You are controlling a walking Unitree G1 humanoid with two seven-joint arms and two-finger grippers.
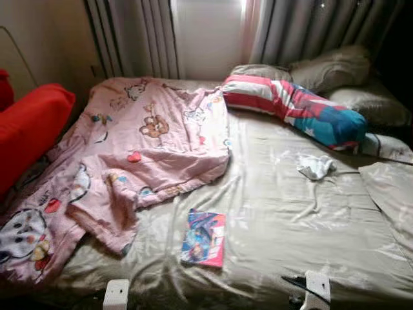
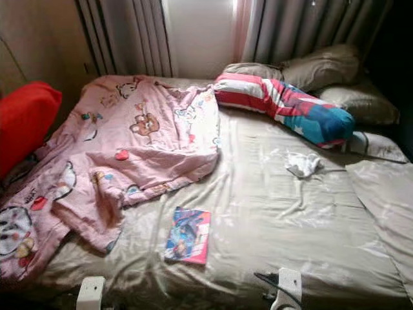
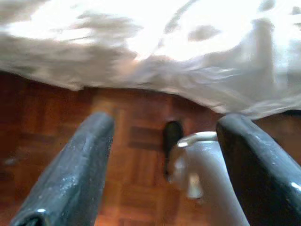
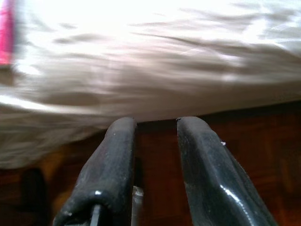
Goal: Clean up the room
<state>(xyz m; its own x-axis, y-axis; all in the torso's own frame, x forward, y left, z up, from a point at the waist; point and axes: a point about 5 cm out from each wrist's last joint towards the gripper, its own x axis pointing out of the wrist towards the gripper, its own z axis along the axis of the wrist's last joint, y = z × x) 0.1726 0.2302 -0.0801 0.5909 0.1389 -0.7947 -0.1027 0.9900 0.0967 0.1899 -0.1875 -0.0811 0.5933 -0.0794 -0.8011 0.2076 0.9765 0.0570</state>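
A bed with a beige sheet (image 1: 290, 219) is before me. A crumpled pink cartoon-print blanket (image 1: 142, 148) covers its left half. A colourful book (image 1: 204, 237) lies near the front edge. A small white cloth (image 1: 315, 166) lies to the right of the middle. A striped red, white and blue bolster (image 1: 297, 106) rests by the pillows (image 1: 329, 68). My left gripper (image 3: 167, 125) hangs low over the wooden floor by the bed's edge, open and holding nothing. My right gripper (image 4: 157, 123) is also low at the bed's edge, its fingers a narrow gap apart with nothing between them.
A red cushion (image 1: 26, 129) stands at the bed's left side. Grey curtains (image 1: 310, 29) and a bright window (image 1: 206, 35) are behind the bed. Another beige pillow (image 1: 390, 194) lies at the right edge. Brown parquet floor (image 3: 131, 155) runs under the bed's front edge.
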